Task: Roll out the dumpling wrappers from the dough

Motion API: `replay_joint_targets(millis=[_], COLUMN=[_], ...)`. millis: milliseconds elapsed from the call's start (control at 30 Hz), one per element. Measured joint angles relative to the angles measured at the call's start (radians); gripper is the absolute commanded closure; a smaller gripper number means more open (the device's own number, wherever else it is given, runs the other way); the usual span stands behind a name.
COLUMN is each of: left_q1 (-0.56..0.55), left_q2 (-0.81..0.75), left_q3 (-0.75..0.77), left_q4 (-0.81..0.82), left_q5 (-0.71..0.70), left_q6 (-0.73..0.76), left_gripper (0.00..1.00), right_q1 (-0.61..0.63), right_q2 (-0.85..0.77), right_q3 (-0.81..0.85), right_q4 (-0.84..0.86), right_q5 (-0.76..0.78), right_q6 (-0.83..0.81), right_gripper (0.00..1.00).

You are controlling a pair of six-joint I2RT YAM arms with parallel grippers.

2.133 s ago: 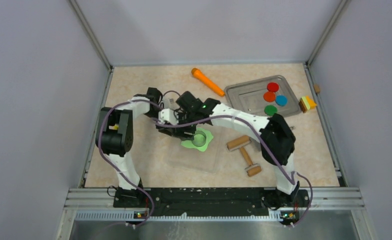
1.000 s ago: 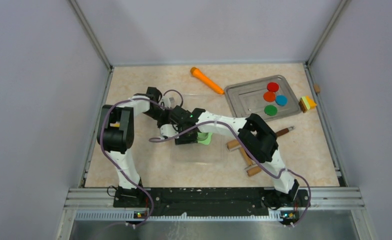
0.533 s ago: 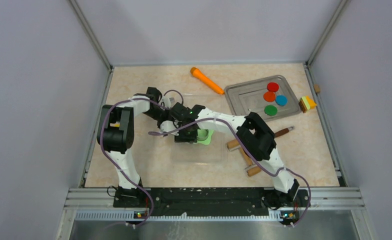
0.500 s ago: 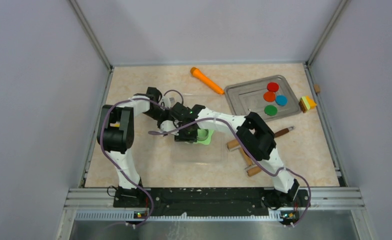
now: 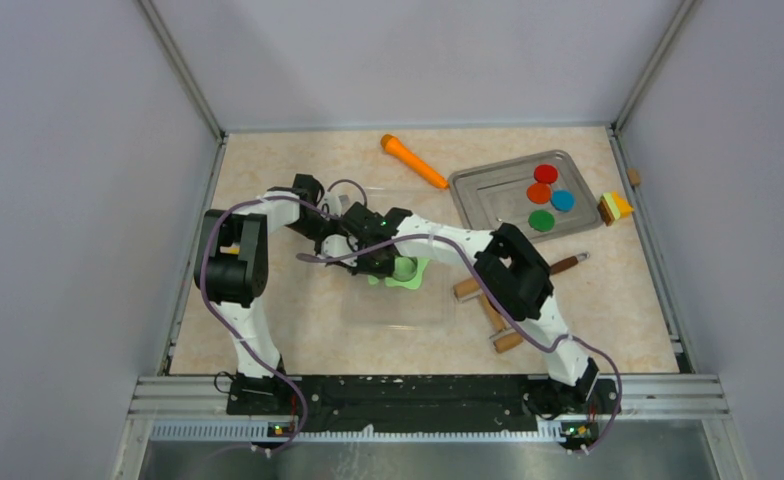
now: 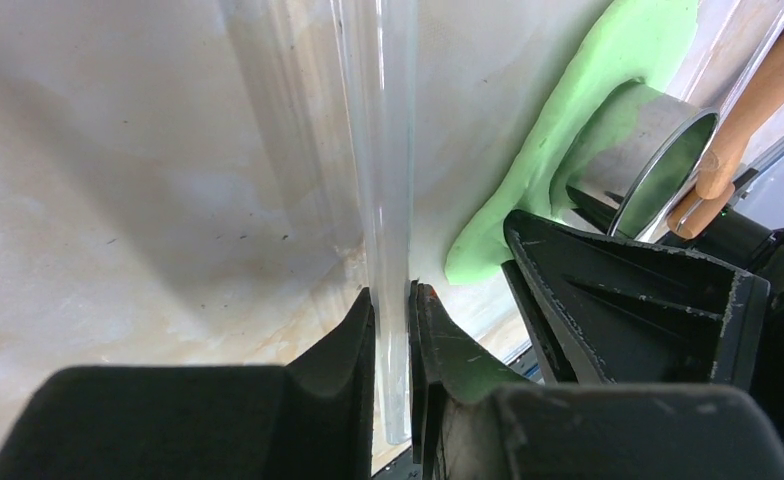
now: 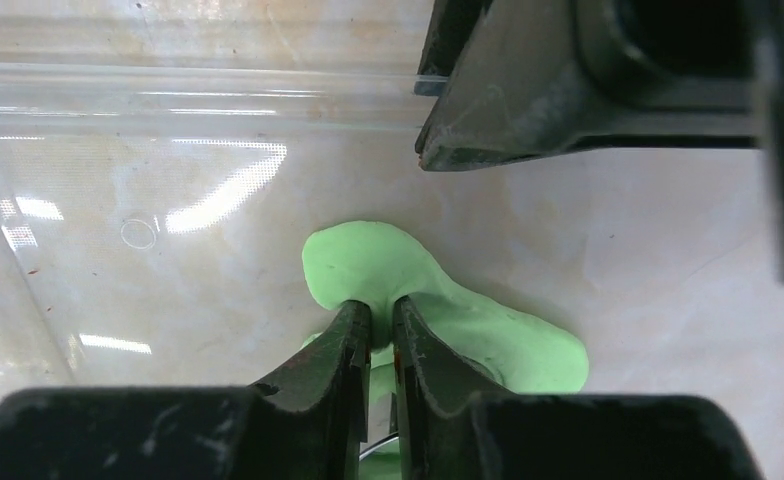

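Our left claw point(image 6: 392, 322) pinches the clear mat point(image 6: 380, 120). Our right claw point(image 7: 373, 338) pinches the flat dough beside the metal ring point(image 6: 656, 150). We see 0 dumpling wrappers yet.

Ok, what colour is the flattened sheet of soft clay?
The flattened clay sheet is light lime green, clearest in the left wrist view.

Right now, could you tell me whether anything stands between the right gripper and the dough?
No: the right gripper pinches the dough in its jaws, beside the metal ring cutter. Nothing visible intervenes.
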Motion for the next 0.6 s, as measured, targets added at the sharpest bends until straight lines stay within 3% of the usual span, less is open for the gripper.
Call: replay_joint_targets(millis=[600], left_q1=[0.0], left_q2=[0.002], left_q3=[0.0], left_q4=[-0.017], left_q5=[-0.001], left_q6=[0.005], left_gripper=[1.0], right_q1=[-0.023], right_q2=[-0.208], right_q3=[-0.09], right_q4=[-0.036], right_q5=[-0.091], right_q6=[0.09], right_gripper=[0.88])
